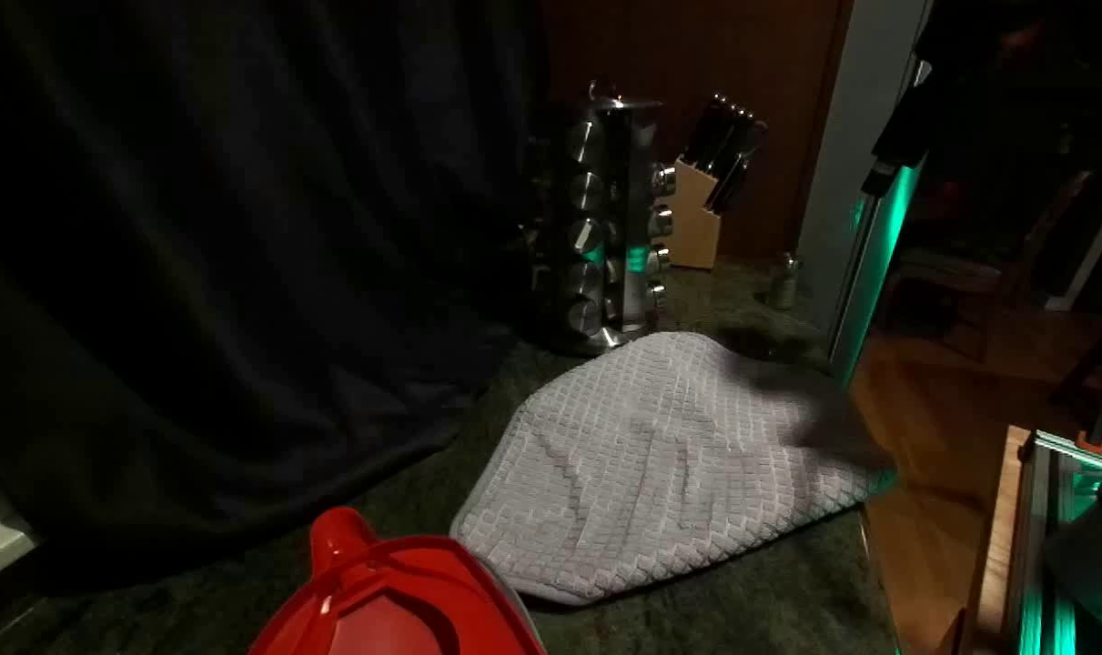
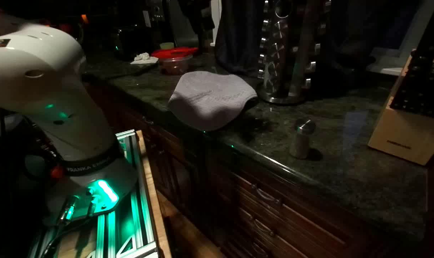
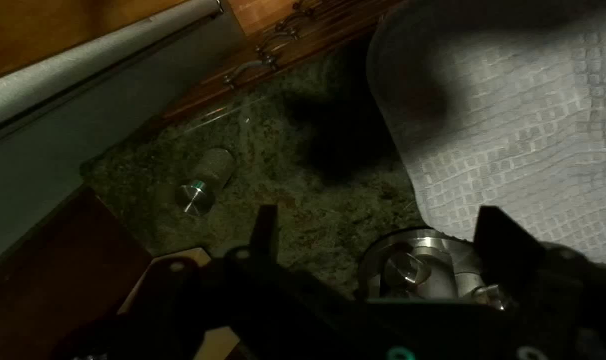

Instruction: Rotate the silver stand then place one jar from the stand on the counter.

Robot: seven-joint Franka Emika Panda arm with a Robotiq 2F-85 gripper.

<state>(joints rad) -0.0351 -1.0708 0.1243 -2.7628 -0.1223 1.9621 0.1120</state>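
Note:
The silver stand [image 1: 607,340] stands upright on the dark counter [image 1: 405,514], with tiers of metal-capped jars [image 1: 587,192] around it. It also shows in an exterior view [image 2: 283,99], its top cut off. In the wrist view only its round base [image 3: 428,242] and a few jars show, partly hidden behind my gripper body. My gripper [image 3: 378,215] is open, its dark fingers wide apart with nothing between them, high over the counter [image 3: 303,225]. The stand's base lies below, near the right finger. I can make out the gripper as a dark shape at the upper right in one exterior view.
A grey cloth [image 1: 660,455] lies before the stand. A small shaker [image 2: 302,139] with a metal cap stands near a wooden knife block [image 2: 405,132]. A red-lidded container [image 1: 387,600] and a black curtain [image 1: 196,273] flank the cloth. The arm's base shows at one side [image 2: 105,193].

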